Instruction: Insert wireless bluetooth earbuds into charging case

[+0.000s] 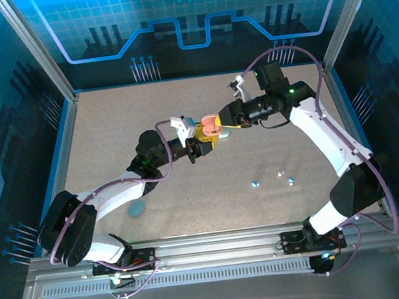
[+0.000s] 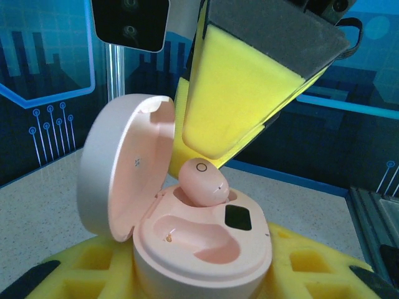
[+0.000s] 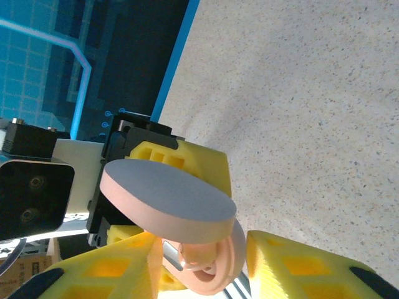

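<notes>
A pink charging case (image 1: pixel 211 125) hangs open above the middle of the table, with my left gripper (image 1: pixel 201 148) shut on its base (image 2: pixel 206 249). Its lid (image 2: pixel 124 162) stands up at the back. A pink earbud (image 2: pixel 202 182) sits tilted in the far well, while the near well is empty. My right gripper (image 1: pixel 223 125) hovers at the case, its yellow fingers (image 3: pixel 100 274) apart on either side of that earbud (image 3: pixel 202 255); one finger (image 2: pixel 237 99) hangs just above it. Three loose earbuds (image 1: pixel 255 183) (image 1: pixel 280 174) (image 1: pixel 290 180) lie on the table at the right.
A pale blue oval case (image 1: pixel 136 209) lies on the table beside the left arm. Metal frame posts (image 1: pixel 62 78) and blue walls enclose the table on three sides.
</notes>
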Controlling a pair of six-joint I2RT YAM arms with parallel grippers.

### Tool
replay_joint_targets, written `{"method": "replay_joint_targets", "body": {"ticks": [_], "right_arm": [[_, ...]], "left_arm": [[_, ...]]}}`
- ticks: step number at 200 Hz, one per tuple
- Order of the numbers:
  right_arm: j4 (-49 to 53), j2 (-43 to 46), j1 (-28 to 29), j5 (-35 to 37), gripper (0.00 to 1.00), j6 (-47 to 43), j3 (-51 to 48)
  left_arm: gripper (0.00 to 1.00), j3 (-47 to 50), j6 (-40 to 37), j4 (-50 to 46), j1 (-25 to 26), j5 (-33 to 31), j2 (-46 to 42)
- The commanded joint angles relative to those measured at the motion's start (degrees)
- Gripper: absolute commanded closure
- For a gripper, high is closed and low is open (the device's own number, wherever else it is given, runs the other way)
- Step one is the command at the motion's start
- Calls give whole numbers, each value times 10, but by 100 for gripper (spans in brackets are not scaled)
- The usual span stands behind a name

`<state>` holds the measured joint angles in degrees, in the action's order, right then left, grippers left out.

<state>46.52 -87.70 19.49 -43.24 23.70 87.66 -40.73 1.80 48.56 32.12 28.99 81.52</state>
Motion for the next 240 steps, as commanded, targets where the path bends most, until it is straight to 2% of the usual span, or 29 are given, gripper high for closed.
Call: {"method": "replay_joint_targets", "body": {"ticks": [1, 43, 89, 117, 197, 240], "right_arm": [[11, 22, 6, 18, 57, -6, 16], [17, 35, 6, 17, 57, -13, 18], [18, 27, 6, 12, 76, -8, 18], [10, 15, 7, 2, 83, 1, 18], [0, -9, 12, -3, 84, 11, 30], [21, 11, 10, 11, 77, 1, 40]], "left_arm": [[67, -18, 11, 27, 4, 15, -2], [67, -19, 10, 26, 5, 12, -3], [67, -20, 11, 25, 5, 14, -2], [67, -22, 12, 24, 4, 16, -2], [67, -23, 11, 17, 4, 22, -7], [67, -19, 4, 17, 4, 8, -12]]}}
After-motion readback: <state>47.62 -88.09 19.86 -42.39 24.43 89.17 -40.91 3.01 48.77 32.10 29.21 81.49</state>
